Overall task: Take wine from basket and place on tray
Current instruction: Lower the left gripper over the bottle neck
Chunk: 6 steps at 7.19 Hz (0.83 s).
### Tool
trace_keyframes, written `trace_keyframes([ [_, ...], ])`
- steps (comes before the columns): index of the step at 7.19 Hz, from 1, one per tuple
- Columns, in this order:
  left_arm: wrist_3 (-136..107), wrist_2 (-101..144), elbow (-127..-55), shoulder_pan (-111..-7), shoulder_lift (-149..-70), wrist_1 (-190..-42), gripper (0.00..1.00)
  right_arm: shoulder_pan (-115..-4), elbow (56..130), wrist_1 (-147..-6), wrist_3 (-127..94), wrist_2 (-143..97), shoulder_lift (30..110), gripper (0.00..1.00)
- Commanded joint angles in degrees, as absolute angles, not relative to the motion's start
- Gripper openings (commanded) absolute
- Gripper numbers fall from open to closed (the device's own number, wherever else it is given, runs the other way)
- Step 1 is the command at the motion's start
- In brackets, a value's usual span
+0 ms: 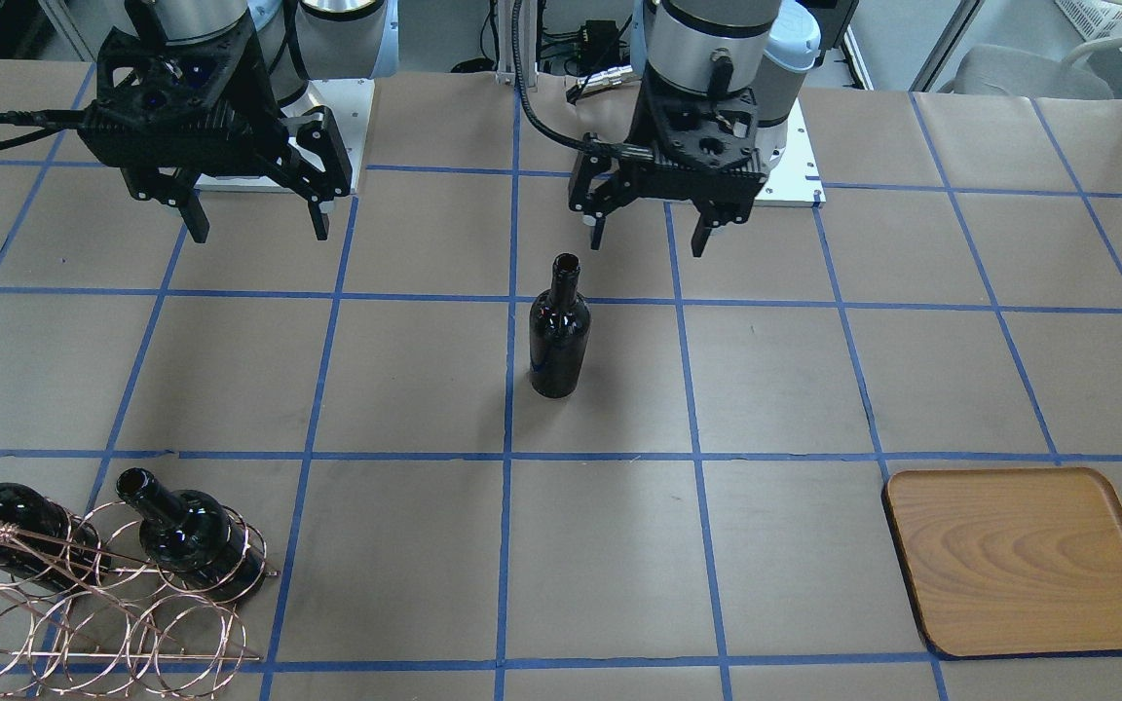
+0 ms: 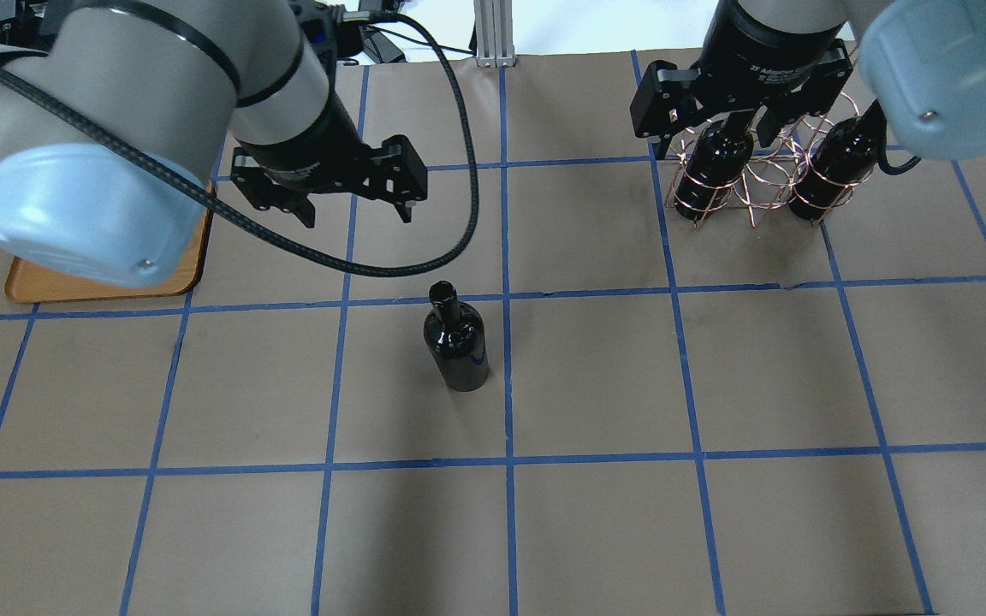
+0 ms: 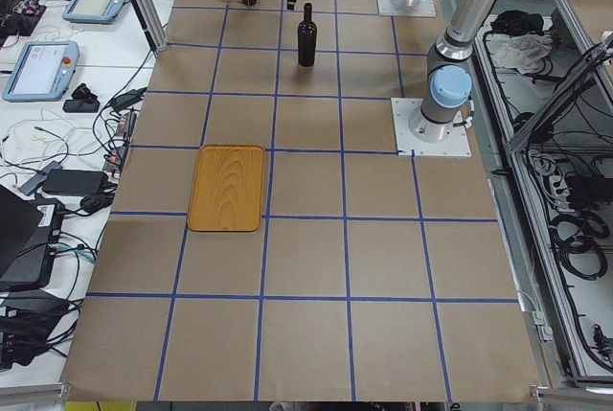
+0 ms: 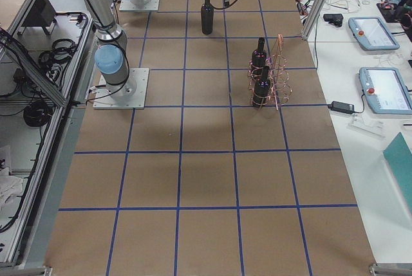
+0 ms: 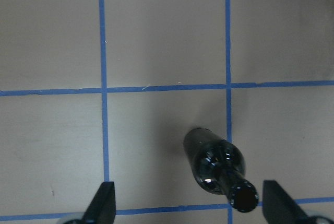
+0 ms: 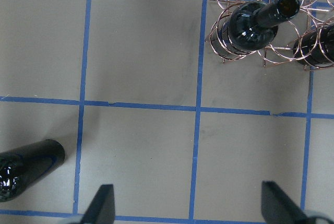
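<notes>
One wine bottle [image 1: 559, 331] stands upright and alone on the table's middle; it also shows in the overhead view [image 2: 456, 342] and in the left wrist view [image 5: 216, 166]. My left gripper [image 1: 650, 239] is open and empty, hanging above the table just beside the bottle on the robot's side. The copper wire basket [image 1: 84, 604] holds two more bottles [image 1: 186, 535]. My right gripper [image 1: 259, 227] is open and empty, raised on the robot's side of the basket [image 2: 754, 184]. The wooden tray [image 1: 1024, 560] is bare, partly hidden under my left arm in the overhead view [image 2: 48, 287].
The table is covered in brown paper with a blue tape grid [image 1: 507, 456]. In the right wrist view the basket [image 6: 271, 31] lies at the top right and the standing bottle [image 6: 26, 172] at the lower left. Operator desks with tablets [image 4: 373, 31] lie beyond the table's far edge.
</notes>
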State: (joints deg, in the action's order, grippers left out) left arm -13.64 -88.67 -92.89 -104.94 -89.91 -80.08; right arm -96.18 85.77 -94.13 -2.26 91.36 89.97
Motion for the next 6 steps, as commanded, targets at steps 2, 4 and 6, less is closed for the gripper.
trace_keyframes([
  [2,-15.82,-88.24,-97.55,-110.48,-91.05,-75.00,1.00,-96.33,84.82,-91.94,-4.21,89.40,89.65,1.00],
  [4,-15.38,-88.33,-97.65,-110.39,-94.11,-74.53,0.99,-96.15,84.81,-91.14,-4.57,89.74,90.00,1.00],
  [6,-15.12,-88.77,-97.65,-110.39,-97.46,-72.69,0.95,-95.89,84.73,-89.92,-4.66,90.18,90.09,1.00],
])
